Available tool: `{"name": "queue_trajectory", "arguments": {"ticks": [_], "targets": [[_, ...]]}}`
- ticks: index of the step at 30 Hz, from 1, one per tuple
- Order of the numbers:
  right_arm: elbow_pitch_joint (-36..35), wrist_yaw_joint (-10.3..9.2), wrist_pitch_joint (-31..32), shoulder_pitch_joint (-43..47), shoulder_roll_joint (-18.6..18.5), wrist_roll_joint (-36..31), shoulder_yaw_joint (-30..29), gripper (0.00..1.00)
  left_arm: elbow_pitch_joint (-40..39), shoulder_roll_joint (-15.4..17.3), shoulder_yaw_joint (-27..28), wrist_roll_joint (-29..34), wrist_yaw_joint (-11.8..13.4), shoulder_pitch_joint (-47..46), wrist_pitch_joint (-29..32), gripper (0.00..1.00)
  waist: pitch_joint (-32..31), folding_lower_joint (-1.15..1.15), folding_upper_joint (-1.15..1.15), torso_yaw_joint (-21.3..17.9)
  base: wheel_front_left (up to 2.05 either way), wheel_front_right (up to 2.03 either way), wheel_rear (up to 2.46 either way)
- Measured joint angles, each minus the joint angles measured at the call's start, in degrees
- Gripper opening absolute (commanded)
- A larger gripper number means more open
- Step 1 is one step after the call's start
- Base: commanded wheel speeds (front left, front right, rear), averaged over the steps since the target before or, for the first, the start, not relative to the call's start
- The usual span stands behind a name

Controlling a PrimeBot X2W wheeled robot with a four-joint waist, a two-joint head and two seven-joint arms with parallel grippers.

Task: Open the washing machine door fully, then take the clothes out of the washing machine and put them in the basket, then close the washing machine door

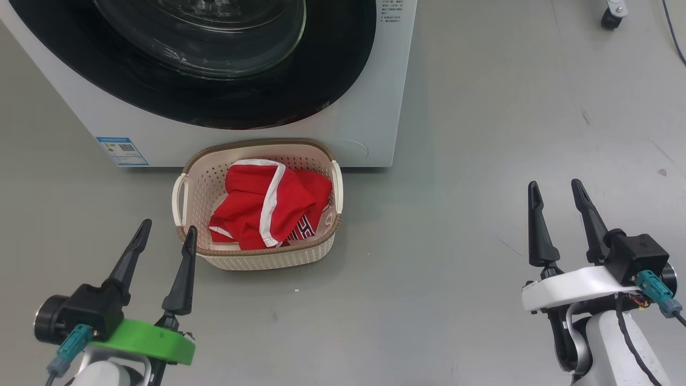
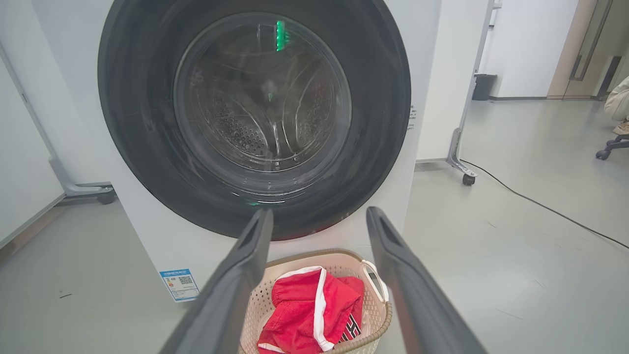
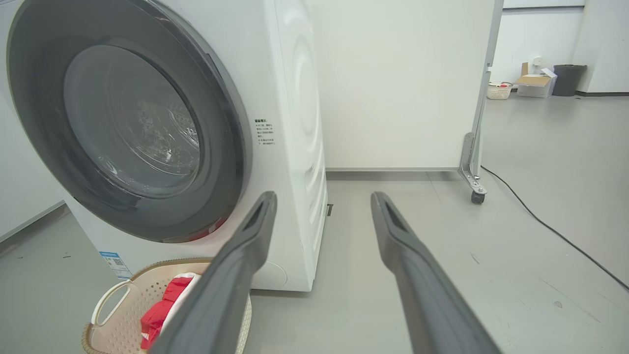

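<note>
The white washing machine [image 1: 375, 107] stands ahead with its black-rimmed washing machine door [image 1: 225, 102] shut flat against the front; the steel drum shows through the glass [image 2: 263, 93]. Red clothes [image 1: 268, 206] with white trim lie piled in the cream basket [image 1: 257, 260] on the floor just before the machine. My left gripper [image 1: 166, 230] hovers open just left of the basket's near corner, empty. Far to the right, my right gripper [image 1: 554, 190] is open over bare floor, holding nothing. In the right wrist view the door [image 3: 123, 123] and basket [image 3: 118, 314] lie to the left.
Grey floor surrounds the machine. A white partition on castors [image 3: 471, 182] stands behind to the right, with a black cable [image 2: 540, 206] trailing across the floor. A bin [image 3: 570, 78] and a box sit far back. A blue label [image 1: 122, 151] marks the machine's lower front.
</note>
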Motion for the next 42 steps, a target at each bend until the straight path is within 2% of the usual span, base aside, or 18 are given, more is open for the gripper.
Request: {"name": "queue_trajectory", "arguments": {"ticks": [4,5,14,42], "targets": [[0.00,0.01,0.00,0.00,0.05,0.00,-0.05,1.00,0.13,-0.04,0.11,-0.55,0.00,0.00,0.00,0.96,-0.07,0.00,0.00,0.07,0.00,0.00,0.00],[0.00,0.01,0.00,0.00,0.08,0.00,-0.08,0.00,0.14,-0.05,0.12,-0.70,0.00,0.00,0.00,0.00,-0.08,0.00,0.00,0.09,0.00,0.00,0.00],[3.01,-0.03,0.03,2.47,0.99,1.02,0.16,0.00,2.92,-2.03,-1.09,-1.63,0.00,1.81,0.02,0.00,-0.17,0.00,0.00,0.09,0.00,0.00,0.00],[2.76,-0.03,4.65,2.83,0.81,24.63,-1.81,0.00,2.52,-2.65,1.13,-23.84,0.11,2.15,4.26,0.00,-2.81,0.00,0.00,-0.35,0.00,0.00,0.00]]}}
